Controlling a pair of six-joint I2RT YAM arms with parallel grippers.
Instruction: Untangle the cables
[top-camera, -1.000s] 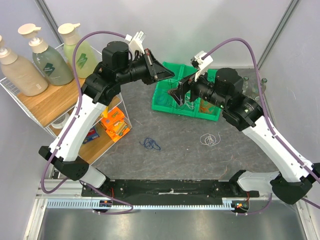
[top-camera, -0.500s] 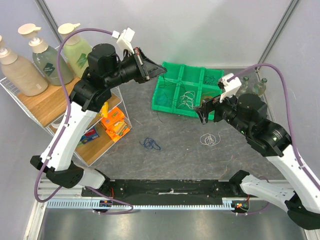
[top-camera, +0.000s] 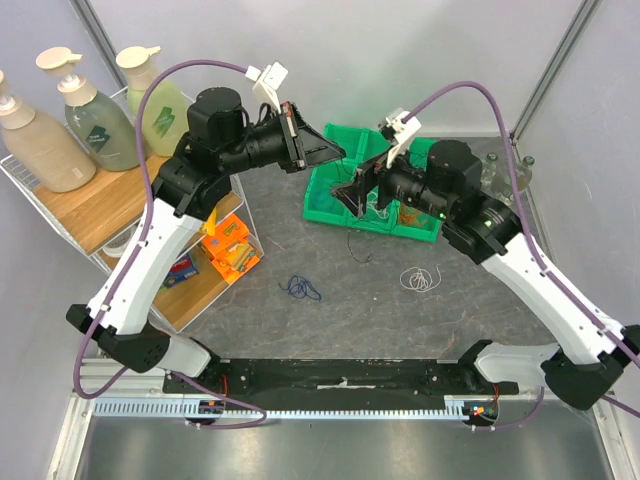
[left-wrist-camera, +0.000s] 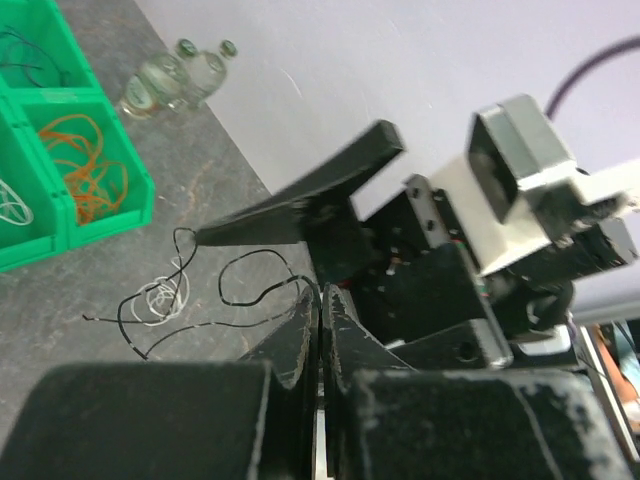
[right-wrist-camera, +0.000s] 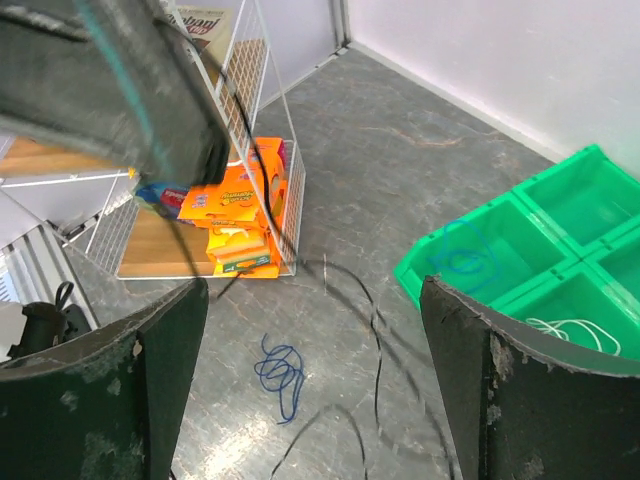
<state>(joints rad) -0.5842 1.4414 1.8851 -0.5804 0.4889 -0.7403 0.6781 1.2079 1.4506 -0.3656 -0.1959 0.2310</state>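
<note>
My left gripper (top-camera: 335, 152) is shut on a thin black cable (top-camera: 361, 243), which hangs down from its tips (left-wrist-camera: 320, 296) and loops over the table (left-wrist-camera: 232, 292). My right gripper (top-camera: 354, 188) is wide open just right of and below it, over the front of the green tray (top-camera: 322, 208). In the right wrist view the black cable (right-wrist-camera: 376, 345) dangles between the open fingers (right-wrist-camera: 530, 400), touching neither. A blue cable (top-camera: 300, 289) lies bunched on the table (right-wrist-camera: 281, 374). A white cable (top-camera: 418, 278) lies to its right (left-wrist-camera: 161, 297). The tray holds orange (left-wrist-camera: 86, 171), blue (right-wrist-camera: 460, 262) and white (right-wrist-camera: 562, 331) cables.
A wire shelf (top-camera: 100, 200) with pump bottles (top-camera: 92, 125) and orange boxes (top-camera: 230, 245) stands at the left. Small glass bottles (left-wrist-camera: 186, 68) stand by the back wall right of the tray. Purple hoses arch over both arms.
The right gripper swung out towards the white cable half a second ago and is back beside the left gripper. The black cable now hangs lower over the table.
</note>
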